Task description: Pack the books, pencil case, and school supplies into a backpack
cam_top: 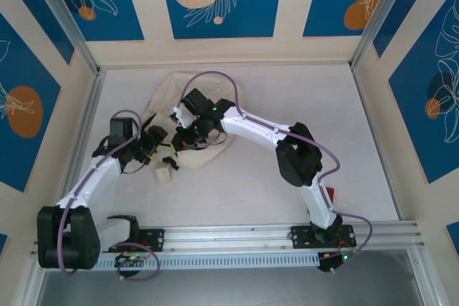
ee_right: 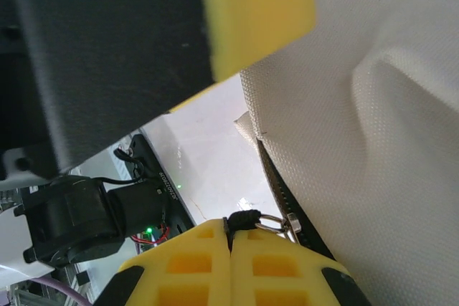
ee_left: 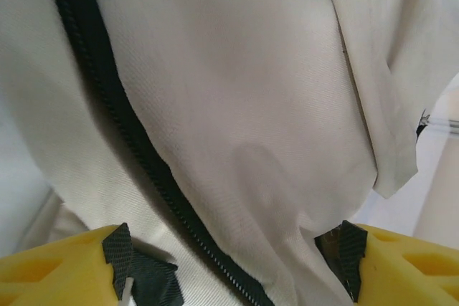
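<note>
On the counter (cam_top: 301, 105), the soft, floppy backpack (cam_top: 168, 91) is laid; its zipper pull (ee_right: 247, 218) is pinched by the right hand (ee_right: 231, 234); the left hand (ee_left: 229, 256) is held open above the cloth; seams are likely best grabbed.

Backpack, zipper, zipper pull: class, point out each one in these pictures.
backpack (cam_top: 165, 94), top view, cream fabric near its far edge.
zipper (ee_left: 97, 69), left wrist view, dark teeth strip.
zipper pull (ee_right: 275, 223), right wrist view, metal ring.

My left arm (cam_top: 90, 175) and right arm (cam_top: 251, 128) are white with black joints. A purple cable (cam_top: 215, 74) runs along each. My left pincer (ee_left: 229, 266) has yellow fingers (ee_left: 50, 271) with black pads (ee_left: 118, 252). A green light (cam_top: 345, 255) glows by my right base (cam_top: 319, 236).
</note>
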You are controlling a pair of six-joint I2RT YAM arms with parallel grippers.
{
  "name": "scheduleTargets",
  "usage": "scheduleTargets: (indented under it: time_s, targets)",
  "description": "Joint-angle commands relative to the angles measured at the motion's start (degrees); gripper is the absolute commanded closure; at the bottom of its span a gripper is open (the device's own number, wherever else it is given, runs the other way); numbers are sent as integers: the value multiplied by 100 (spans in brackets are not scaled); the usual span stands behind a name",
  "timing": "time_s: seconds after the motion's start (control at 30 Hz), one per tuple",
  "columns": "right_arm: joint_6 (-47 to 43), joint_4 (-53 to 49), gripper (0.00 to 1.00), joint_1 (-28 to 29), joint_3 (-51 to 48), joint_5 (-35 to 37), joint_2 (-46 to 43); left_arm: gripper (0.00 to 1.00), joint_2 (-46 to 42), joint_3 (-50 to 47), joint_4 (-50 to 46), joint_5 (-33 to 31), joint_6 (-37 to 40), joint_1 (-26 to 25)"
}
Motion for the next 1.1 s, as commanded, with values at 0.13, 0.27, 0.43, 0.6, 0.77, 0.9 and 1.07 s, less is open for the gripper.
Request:
scheduleTargets:
  time_s: [0.13, 0.27, 0.43, 0.6, 0.77, 0.9, 1.07]
  targets:
    - [8, -22, 100, 54, -106, -323, -240, 36, 359, -234, 852, 417, -469, 49]
    - [-6, -131, 100, 61, -246, -182, -347, 56, 437, -230, 832, 210, -430, 48]
    - [-132, -444, 100, 61, -583, 360, -693, 79, 447, -218, 599, -209, -215, 53]
    - [-301, -841, 100, -8, -1265, 1061, -1266, 94, 466, -192, 448, -463, -31, 49]
    - [-287, -1004, 100, -290, -1997, 1495, -1751, 97, 384, -129, 201, -679, 163, 54]
    - [-315, -1129, 100, -578, -2358, 2033, -1957, 98, 246, -21, -101, -907, 364, 57]
    - [-388, -1220, 100, -920, -2498, 2590, -1995, 99, 96, 95, -379, -1139, 534, 69]
